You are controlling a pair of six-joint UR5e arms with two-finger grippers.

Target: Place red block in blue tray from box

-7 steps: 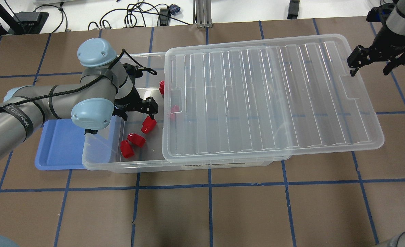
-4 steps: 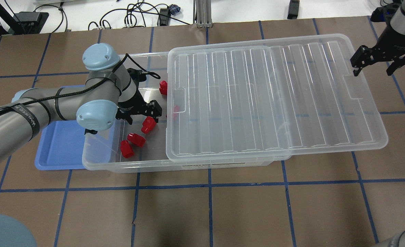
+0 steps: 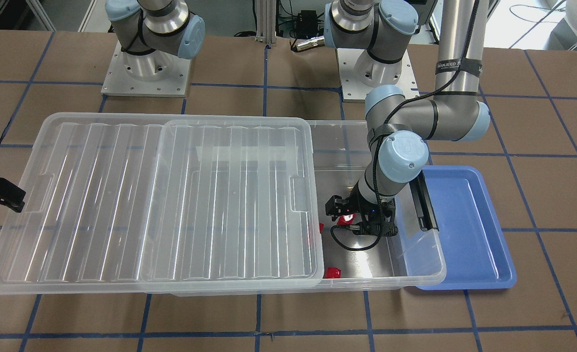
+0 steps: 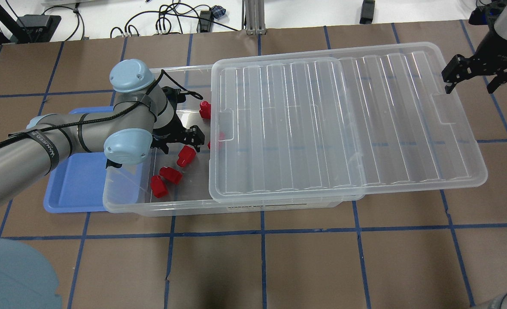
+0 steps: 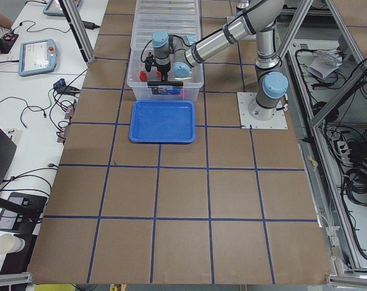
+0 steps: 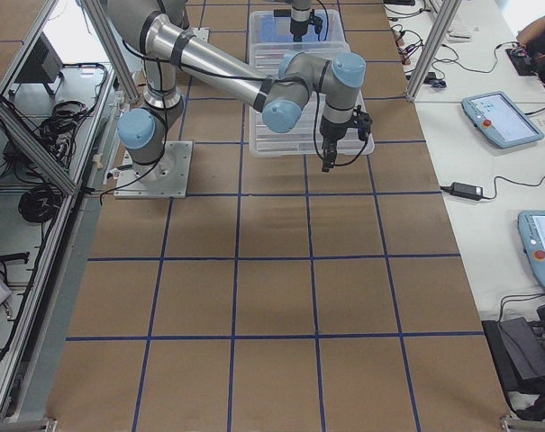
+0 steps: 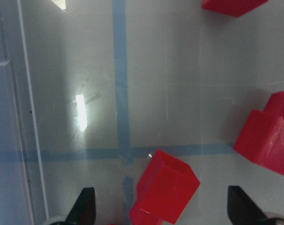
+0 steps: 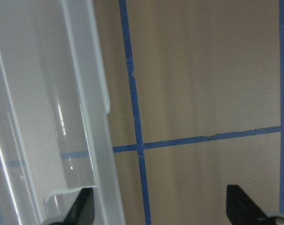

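Observation:
The clear box [image 4: 184,207] has its ribbed lid [image 4: 343,124] slid to the right, so its left end stands uncovered. Several red blocks lie there. My left gripper [image 4: 179,142] is open inside the box, low over one red block [image 4: 186,155]. In the left wrist view that block [image 7: 165,187] sits between the fingertips [image 7: 84,206], which stand apart from it. The blue tray [image 4: 73,189] lies against the box's left end, partly under my left arm. My right gripper [image 4: 472,79] is open and empty beyond the lid's right end.
Other red blocks lie at the box's front [image 4: 171,174] [image 4: 159,186], at its back [image 4: 204,110] and half under the lid's edge [image 4: 219,137]. A black latch bar [image 3: 422,205] sits at the box's tray end. The table is brown, with blue tape lines.
My left gripper has moved down and closer to the red block. The lid has shifted a little to the right. My right gripper has moved slightly to the right.

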